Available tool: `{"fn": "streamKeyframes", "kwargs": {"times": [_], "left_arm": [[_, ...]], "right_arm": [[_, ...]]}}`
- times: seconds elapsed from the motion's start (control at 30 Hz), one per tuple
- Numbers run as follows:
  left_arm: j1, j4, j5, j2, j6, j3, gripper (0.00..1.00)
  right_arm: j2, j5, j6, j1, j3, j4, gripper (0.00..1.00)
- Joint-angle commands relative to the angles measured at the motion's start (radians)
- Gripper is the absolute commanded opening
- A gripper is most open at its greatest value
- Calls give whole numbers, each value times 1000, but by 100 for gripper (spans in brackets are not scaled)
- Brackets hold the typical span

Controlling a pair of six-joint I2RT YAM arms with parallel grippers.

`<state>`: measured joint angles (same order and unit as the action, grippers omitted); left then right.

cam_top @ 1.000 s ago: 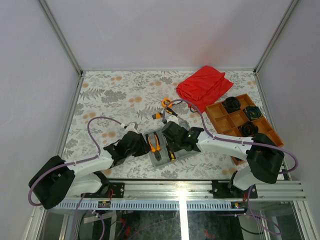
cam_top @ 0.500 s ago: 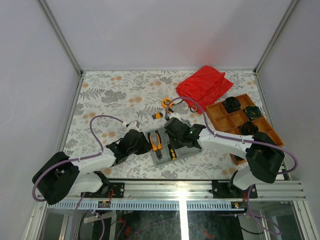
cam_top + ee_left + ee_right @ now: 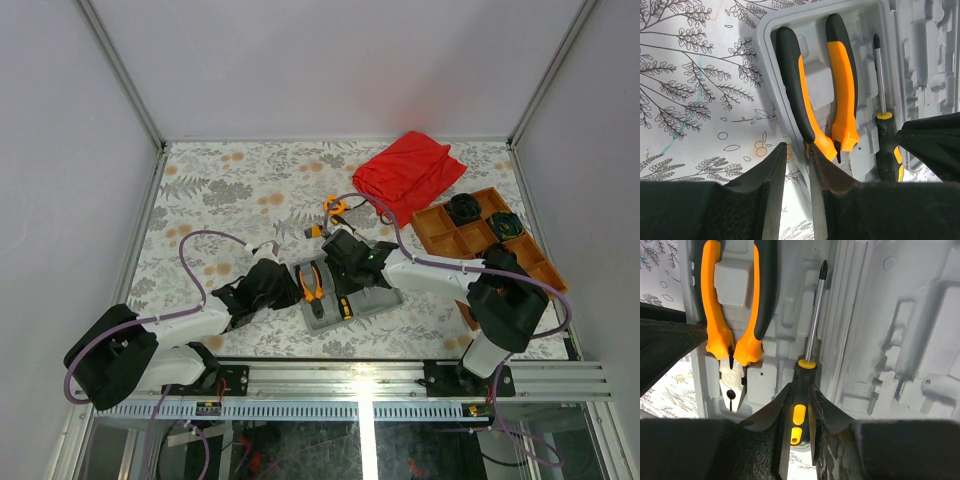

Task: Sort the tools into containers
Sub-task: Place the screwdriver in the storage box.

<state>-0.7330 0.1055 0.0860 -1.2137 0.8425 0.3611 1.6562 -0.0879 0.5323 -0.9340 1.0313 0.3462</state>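
Note:
The containers form one grey case (image 3: 322,319) in the middle of the table, seen from close in the left wrist view as a moulded tray (image 3: 771,30). Orange-handled pliers (image 3: 310,283) (image 3: 841,85) (image 3: 733,315) lie in its left tray. Beside them lies a black-and-yellow screwdriver (image 3: 345,308) (image 3: 886,137) (image 3: 813,320). My right gripper (image 3: 344,292) (image 3: 800,389) is slightly open above its handle. My left gripper (image 3: 290,281) (image 3: 796,146) is partly open at the case's left rim. An orange tape measure (image 3: 332,205) and a tiny orange-black piece (image 3: 317,231) lie behind the case.
A red cloth (image 3: 408,170) lies at the back right. An orange-brown divided tray (image 3: 455,243) with black round parts (image 3: 463,208) stands at the right edge. Both arms crowd over the case from either side.
My left gripper has narrowed at the case's rim. The right gripper has narrowed a little above the screwdriver handle and shifted a little left and back over the case.

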Motion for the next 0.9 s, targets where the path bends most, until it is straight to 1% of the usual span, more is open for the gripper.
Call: {"fn": "streamKeyframes", "kwargs": {"times": [0.0, 0.1, 0.13, 0.47, 0.77, 0.87], "left_arm": [[7, -62, 17, 7, -25, -19, 22], [7, -67, 18, 14, -26, -20, 22], [7, -68, 18, 15, -26, -21, 22], [7, -73, 15, 16, -29, -22, 22], [7, -85, 18, 19, -42, -18, 21], [7, -91, 21, 21, -51, -14, 21]], "right_arm": [[1, 0, -11, 2, 49, 8, 24], [1, -7, -8, 2, 53, 19, 24], [30, -6, -8, 3, 56, 22, 24], [94, 21, -9, 2, 79, 50, 23], [159, 19, -3, 2, 130, 166, 9], [177, 29, 5, -1, 121, 180, 2]]}}
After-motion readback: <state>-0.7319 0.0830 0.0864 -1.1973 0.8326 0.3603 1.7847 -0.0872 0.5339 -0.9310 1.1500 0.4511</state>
